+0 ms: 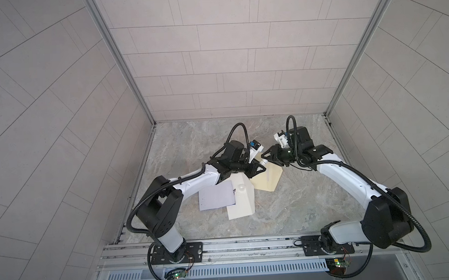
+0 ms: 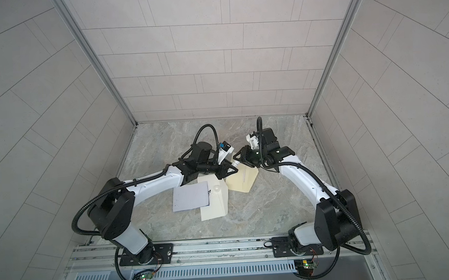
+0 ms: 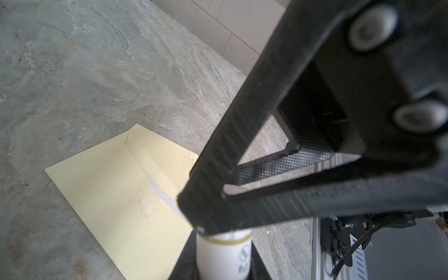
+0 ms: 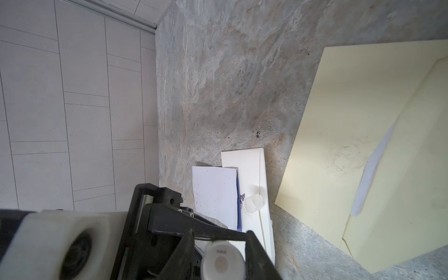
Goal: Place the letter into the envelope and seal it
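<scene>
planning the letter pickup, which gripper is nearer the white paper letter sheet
Left. The left gripper hovers just beyond the white paper letter, by the pale yellow envelope; the right gripper sits farther, past the left one.

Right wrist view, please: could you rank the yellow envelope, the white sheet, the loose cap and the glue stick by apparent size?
1. yellow envelope, partly out of frame.
2. white sheet.
3. glue stick and loose cap: not ranked; the stick's end looks bigger, but it sits nearest the camera.
</scene>
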Controlling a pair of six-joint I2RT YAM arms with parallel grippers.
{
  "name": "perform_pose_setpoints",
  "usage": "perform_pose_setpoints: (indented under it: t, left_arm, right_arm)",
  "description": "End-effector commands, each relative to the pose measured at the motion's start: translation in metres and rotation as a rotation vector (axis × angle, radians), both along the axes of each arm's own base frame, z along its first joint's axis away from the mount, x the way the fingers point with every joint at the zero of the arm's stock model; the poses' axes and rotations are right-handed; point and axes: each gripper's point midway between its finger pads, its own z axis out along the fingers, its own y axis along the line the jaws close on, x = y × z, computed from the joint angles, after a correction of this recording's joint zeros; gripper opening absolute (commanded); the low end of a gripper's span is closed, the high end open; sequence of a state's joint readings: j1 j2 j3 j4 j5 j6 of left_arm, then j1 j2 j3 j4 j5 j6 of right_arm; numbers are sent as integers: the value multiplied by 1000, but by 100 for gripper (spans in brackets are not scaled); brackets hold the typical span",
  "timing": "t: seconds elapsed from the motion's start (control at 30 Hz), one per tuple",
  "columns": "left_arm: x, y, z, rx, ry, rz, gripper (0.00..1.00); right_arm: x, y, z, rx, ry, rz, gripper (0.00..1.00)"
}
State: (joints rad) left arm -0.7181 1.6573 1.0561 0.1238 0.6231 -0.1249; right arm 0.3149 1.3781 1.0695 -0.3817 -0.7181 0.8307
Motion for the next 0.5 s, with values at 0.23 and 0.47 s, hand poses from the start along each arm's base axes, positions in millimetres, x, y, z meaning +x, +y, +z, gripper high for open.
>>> perform_pose_setpoints:
  t: [0.23,0.47]
  left_arm:
    - [11,-5,10,-24,-28,10,0]
    - [16,-3,8,-14,-32,39,0]
  right_arm:
    - [-12,6,-7,-2,15,30,36]
    - [-5,2,-5,-34,3,-4,5]
